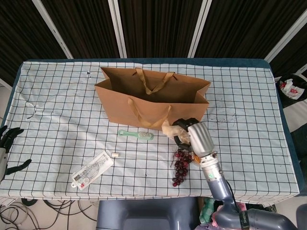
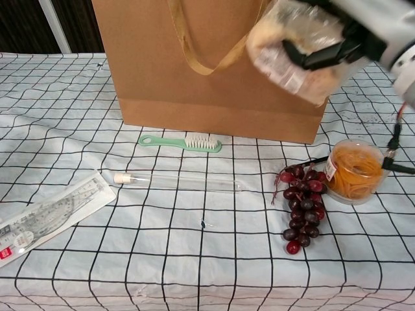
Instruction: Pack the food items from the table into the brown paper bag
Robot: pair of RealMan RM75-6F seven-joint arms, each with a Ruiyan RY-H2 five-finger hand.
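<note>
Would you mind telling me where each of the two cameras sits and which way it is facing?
Head view: high above the near table edge, looking down on the brown paper bag; shows the right hand and arm, and the left hand at the frame edge.
Chest view: lower, but well above the table, looking down at it, facing the bag's front; only the right hand shows.
Shared: bag, bread packet, grapes, green brush.

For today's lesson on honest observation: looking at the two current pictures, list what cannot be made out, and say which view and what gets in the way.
- Inside of the brown paper bag: head view, hidden by its own walls; the chest view cuts off its top.
- Wrapped food item held by the right hand: chest view, blurred, so its label cannot be read.
- Left hand: head view, cut by the left edge.
- Print on the ruler packet: too small.
</note>
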